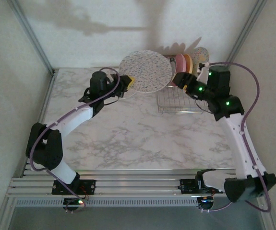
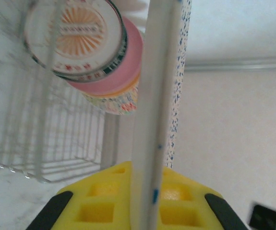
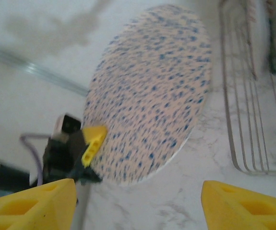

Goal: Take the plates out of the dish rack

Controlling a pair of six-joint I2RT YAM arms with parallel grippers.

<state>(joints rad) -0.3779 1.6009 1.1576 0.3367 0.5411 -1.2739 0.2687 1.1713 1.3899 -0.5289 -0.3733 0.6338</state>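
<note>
Left of the dish rack (image 1: 177,103), your left gripper (image 1: 128,82) is pinching the speckled plate (image 1: 145,71) level by its rim. Your right gripper (image 1: 183,79) is hanging spread, nearer the plates (image 1: 188,62) standing in the rack.

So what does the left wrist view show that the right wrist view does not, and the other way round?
Left wrist's own: the white plate with the orange design, face on, and the pink plate behind it, both standing in the rack. Right wrist's own: the wide face of the speckled plate, the left tool shut on its rim, and the right tool open, apart from it. Shared: the speckled plate, the rack and the marble table.
</note>
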